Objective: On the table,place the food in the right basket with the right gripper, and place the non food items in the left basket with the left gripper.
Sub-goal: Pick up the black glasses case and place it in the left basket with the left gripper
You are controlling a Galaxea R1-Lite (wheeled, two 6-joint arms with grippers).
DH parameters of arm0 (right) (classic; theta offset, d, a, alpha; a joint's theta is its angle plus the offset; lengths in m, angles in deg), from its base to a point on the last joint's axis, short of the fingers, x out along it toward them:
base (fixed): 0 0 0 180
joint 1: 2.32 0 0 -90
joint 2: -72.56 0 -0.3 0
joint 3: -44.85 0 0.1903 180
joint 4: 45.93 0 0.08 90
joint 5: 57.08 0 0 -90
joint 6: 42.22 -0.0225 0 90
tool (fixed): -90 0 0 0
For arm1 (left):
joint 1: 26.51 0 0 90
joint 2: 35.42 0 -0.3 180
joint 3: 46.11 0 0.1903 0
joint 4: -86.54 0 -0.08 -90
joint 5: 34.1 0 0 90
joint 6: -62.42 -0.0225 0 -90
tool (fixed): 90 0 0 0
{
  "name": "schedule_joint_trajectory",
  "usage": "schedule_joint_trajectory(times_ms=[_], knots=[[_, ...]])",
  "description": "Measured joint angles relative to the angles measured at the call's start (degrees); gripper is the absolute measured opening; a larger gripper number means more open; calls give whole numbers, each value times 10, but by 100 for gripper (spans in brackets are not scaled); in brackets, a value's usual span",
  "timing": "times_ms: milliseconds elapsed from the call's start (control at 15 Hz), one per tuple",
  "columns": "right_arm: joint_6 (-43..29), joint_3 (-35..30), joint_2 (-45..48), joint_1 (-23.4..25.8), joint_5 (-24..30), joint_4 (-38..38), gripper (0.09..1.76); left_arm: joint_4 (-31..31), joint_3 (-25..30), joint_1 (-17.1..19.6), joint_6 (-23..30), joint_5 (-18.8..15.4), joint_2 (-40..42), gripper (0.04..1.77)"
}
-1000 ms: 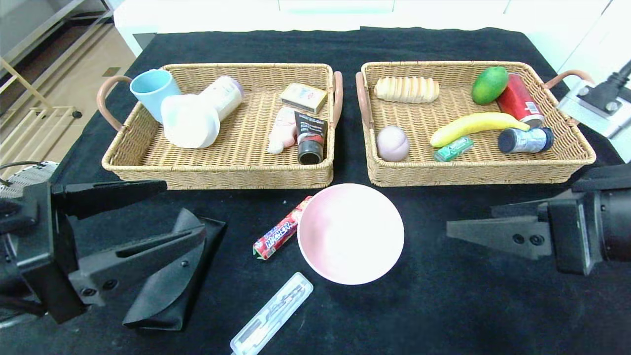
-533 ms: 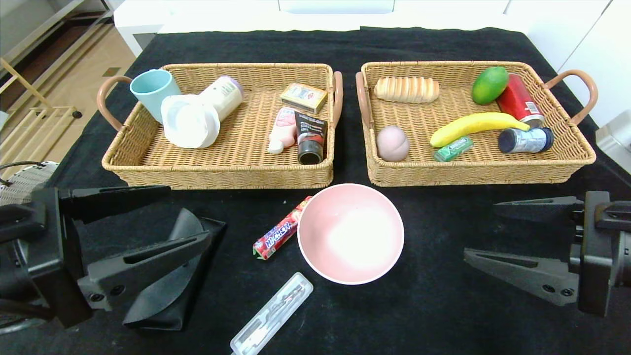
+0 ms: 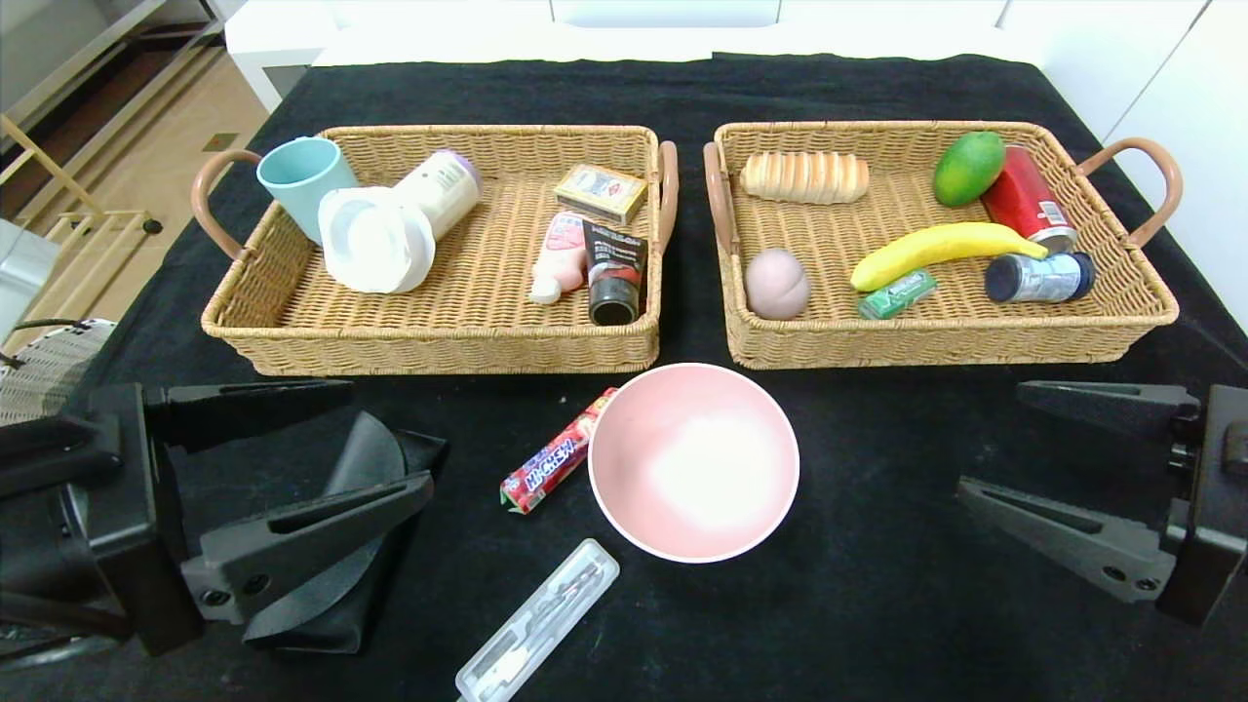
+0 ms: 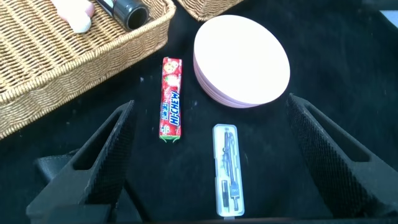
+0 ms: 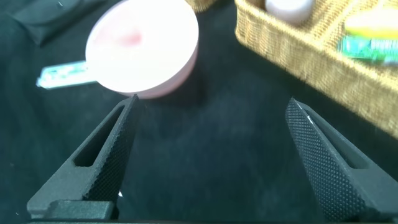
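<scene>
Wicker: two baskets; one pink bowl; both grippers gape wide, empty.

Left gripper: low at the near left of the head view, arm entering from the left edge, jaws pointing toward the centre. Jaws spread wide apart, nothing between them (its wrist view confirms both fingers splayed to either side, gap unobstructed).

Right gripper: low at the near right, arm entering from the right edge, jaws pointing inward toward the left gripper. Jaws likewise spread wide, holding nothing; its wrist view shows the fingers well apart.
</scene>
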Motion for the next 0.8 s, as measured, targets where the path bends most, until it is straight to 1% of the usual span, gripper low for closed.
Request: schedule_joint_trajectory(times_ms=[200,333,400,467,600,800], knots=[[-1,-36,7,15,13,-15,171,4,-13,0,1,3,-2,172],[-2,-44,10,17,15,-15,171,37,-30,0,1,16,-2,172],[-3,-47,10,18,14,-16,171,66,-46,0,1,32,-2,172],[-3,-49,10,18,14,-16,171,92,-63,0,0,52,-2,172],[-3,-50,10,19,13,-16,171,160,-102,0,-1,109,-4,172],[-3,-51,9,19,13,-15,171,286,-147,-3,-3,216,-12,172]])
